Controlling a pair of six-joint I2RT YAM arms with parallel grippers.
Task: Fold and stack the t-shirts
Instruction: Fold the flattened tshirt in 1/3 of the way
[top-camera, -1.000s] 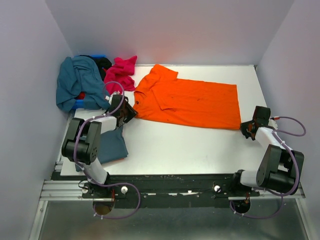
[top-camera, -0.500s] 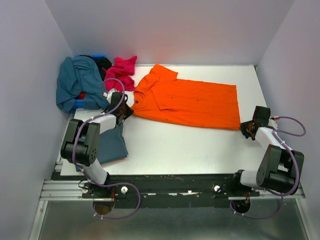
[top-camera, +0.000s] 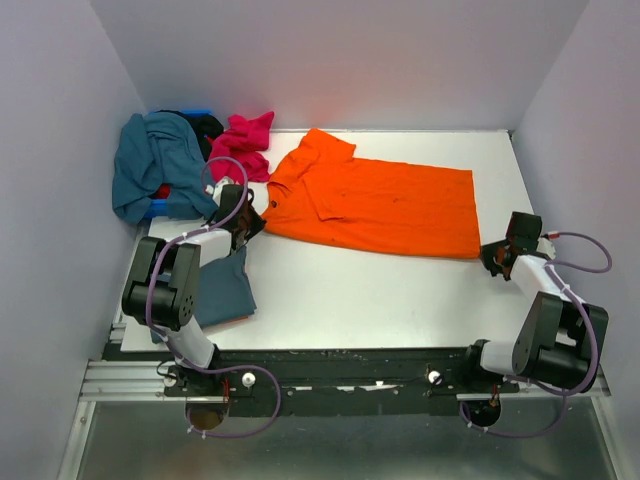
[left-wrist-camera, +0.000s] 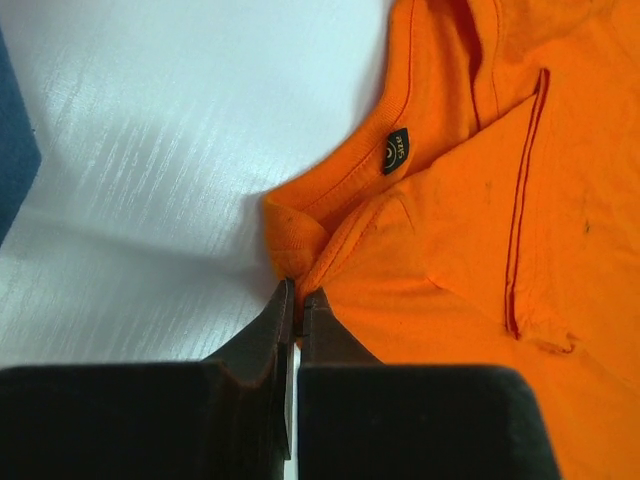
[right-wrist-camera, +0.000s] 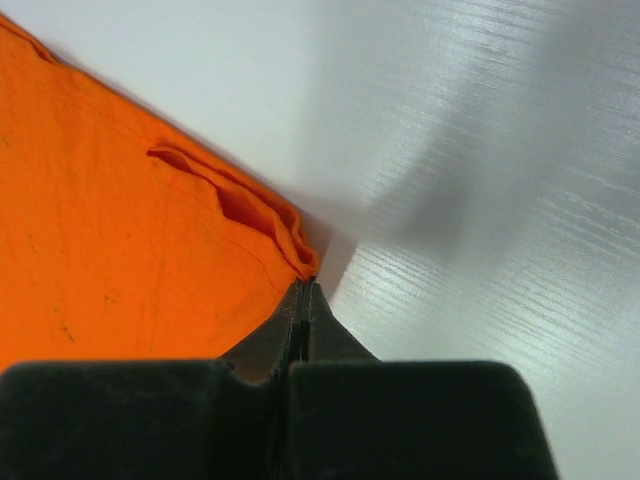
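Observation:
The bright orange t-shirt (top-camera: 375, 205) lies folded in half lengthwise across the middle of the white table (top-camera: 380, 290), collar to the left. My left gripper (top-camera: 252, 214) is shut on its cloth by the collar, and the pinch shows in the left wrist view (left-wrist-camera: 298, 292) on the orange shirt (left-wrist-camera: 470, 230). My right gripper (top-camera: 491, 256) is shut on the shirt's near right hem corner, which also shows in the right wrist view (right-wrist-camera: 305, 284) on the orange shirt (right-wrist-camera: 120, 240). A slate blue-grey shirt (top-camera: 225, 290) lies folded at the near left.
A teal shirt (top-camera: 150, 165) is heaped over a blue bin (top-camera: 153, 209) at the far left. A magenta-pink shirt (top-camera: 245, 140) and a dark cloth (top-camera: 208, 125) lie to the right of it. Grey walls close in the left, back and right.
My left gripper has moved a little left and away with the collar end of the orange shirt, shifting that edge. The right gripper has stayed put.

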